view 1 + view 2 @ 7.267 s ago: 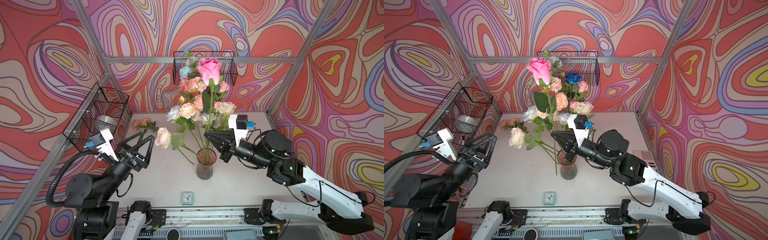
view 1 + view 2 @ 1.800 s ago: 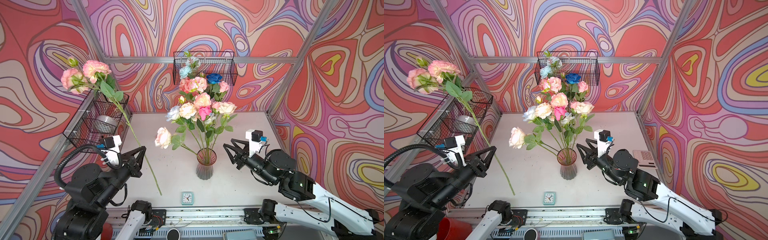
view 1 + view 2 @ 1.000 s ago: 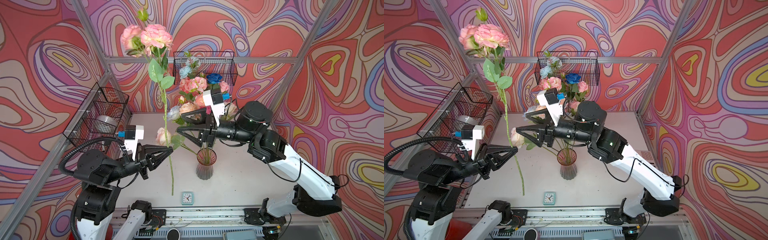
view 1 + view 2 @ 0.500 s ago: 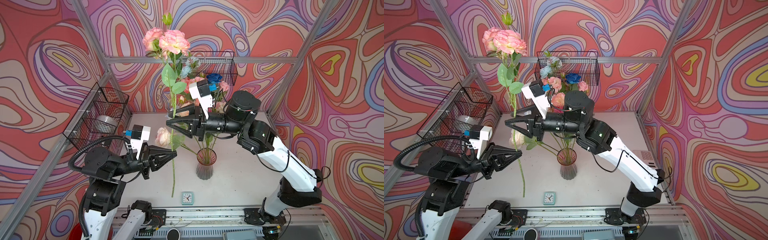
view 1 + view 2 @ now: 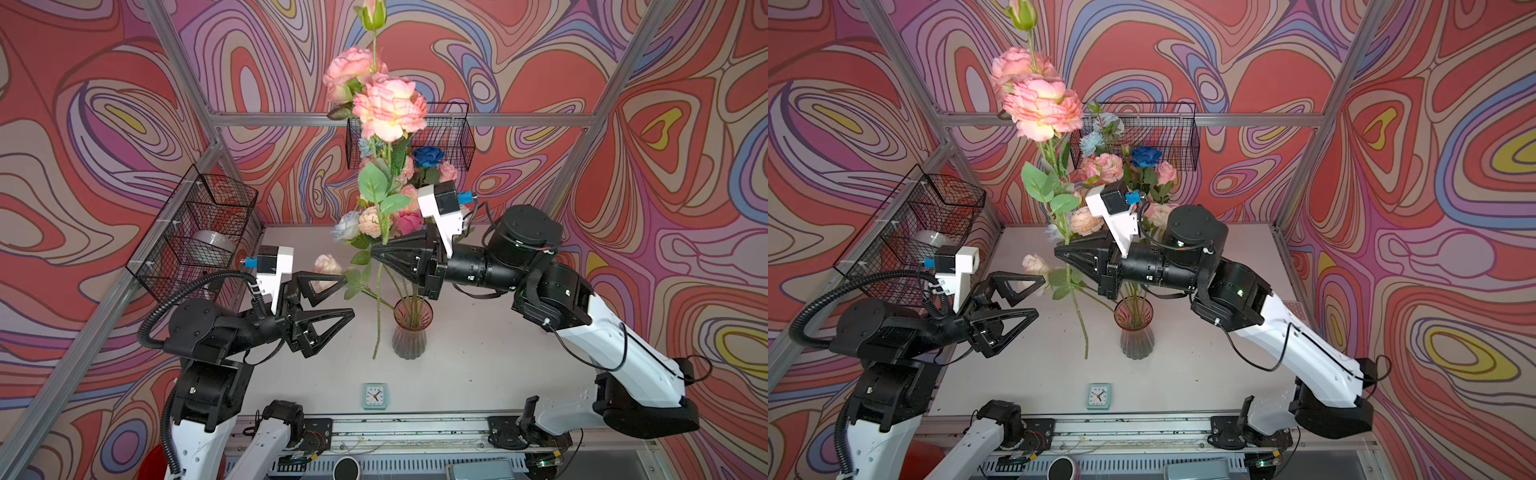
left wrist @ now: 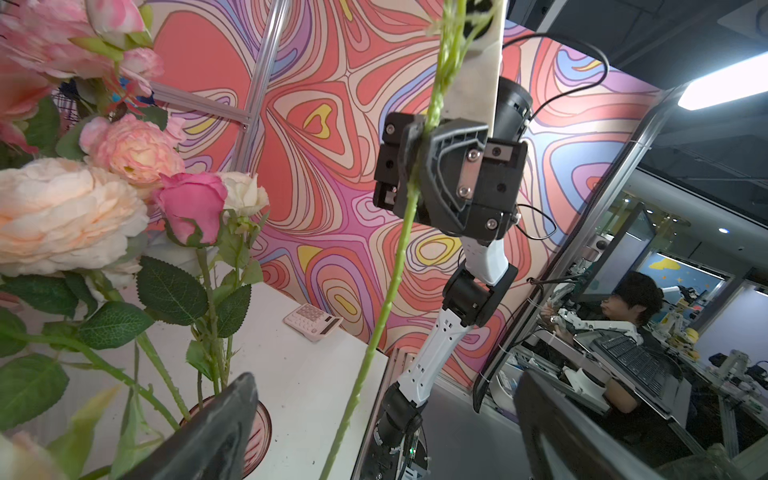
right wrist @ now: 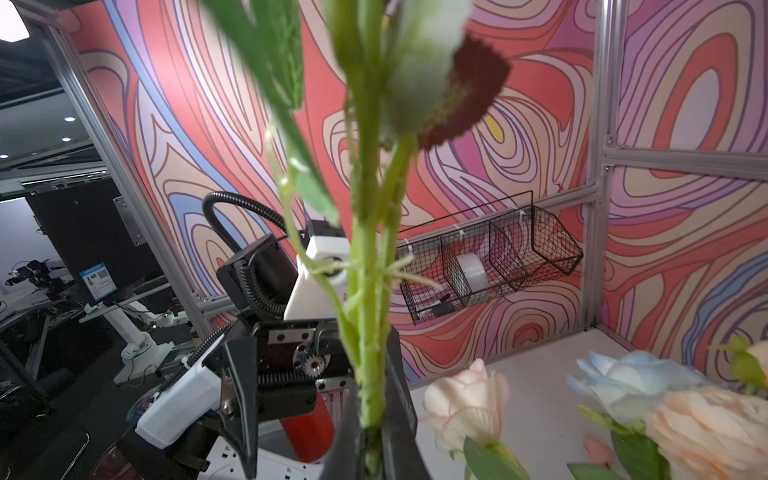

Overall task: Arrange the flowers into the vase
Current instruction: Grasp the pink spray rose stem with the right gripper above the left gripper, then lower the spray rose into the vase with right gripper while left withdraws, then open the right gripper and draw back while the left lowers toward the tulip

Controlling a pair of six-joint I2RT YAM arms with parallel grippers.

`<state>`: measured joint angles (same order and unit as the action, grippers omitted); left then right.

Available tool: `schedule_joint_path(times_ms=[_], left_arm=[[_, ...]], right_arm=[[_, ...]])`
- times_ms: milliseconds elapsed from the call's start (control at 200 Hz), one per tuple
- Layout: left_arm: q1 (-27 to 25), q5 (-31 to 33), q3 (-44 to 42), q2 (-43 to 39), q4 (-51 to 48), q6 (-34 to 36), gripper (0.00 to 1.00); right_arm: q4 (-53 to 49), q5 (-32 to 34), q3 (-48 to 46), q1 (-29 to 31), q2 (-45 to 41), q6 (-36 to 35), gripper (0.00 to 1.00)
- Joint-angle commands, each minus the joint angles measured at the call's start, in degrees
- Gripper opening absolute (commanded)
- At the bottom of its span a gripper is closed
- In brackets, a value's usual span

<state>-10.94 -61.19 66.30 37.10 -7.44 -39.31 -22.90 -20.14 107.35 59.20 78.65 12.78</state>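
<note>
Right hand (image 5: pixel 379 252) clamped on the rose stem (image 5: pixel 378 316), left hand (image 5: pixel 350 295) open, you needed its tip above the vase (image 5: pixel 409 337).

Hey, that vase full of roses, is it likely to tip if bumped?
Probably tippy: the vase is narrow, and its flowers rise tall and spread wide. It looks like thin glass, so likely light and fragile. The stem in the right gripper could knock it.

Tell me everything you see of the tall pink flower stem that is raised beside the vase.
The spray has two pink-peach blooms, a closed bud on top, green leaves and a long green stem, plastic-looking. It stands nearly upright, lower end beside the vase, outside it. Only the right gripper, shut, holds it at mid-stem.
</note>
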Motion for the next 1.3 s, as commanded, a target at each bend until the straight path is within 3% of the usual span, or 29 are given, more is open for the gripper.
schedule_joint_path(times_ms=[0, 265, 405, 596, 746, 1016, 1297], left_arm=[[-0.3, 8.6, 0.3, -2.8, 1.3, -0.4, 1.00], [-0.3, 40.8, -5.7, -14.5, -10.0, 4.7, 1.00], [-0.3, 49.9, -9.9, -19.6, -13.3, 4.8, 1.00], [-0.3, 50.1, -10.8, -20.2, -16.2, 5.1, 1.00], [-0.3, 48.8, -11.0, -19.2, -17.1, 5.1, 1.00], [-0.3, 48.5, -13.0, -20.0, -18.2, 4.6, 1.00], [-0.3, 48.1, -15.2, -20.0, -19.0, 3.5, 1.00]], right_arm=[[0.5, 5.6, -4.0, -0.1, -5.2, -1.1, 0.00], [-2.6, 15.6, -9.3, -0.1, -12.7, -5.1, 0.00], [-3.6, 19.8, -8.9, -0.1, -13.8, -8.3, 0.00], [-0.9, 26.7, -11.7, -0.1, -14.3, -12.8, 0.00], [5.6, 28.2, -17.1, -0.7, -14.6, -14.5, 0.00], [9.1, 22.6, -25.6, -7.7, -14.2, -8.3, 0.00], [11.4, 23.2, -37.7, -8.1, -17.2, -1.6, 0.00]])
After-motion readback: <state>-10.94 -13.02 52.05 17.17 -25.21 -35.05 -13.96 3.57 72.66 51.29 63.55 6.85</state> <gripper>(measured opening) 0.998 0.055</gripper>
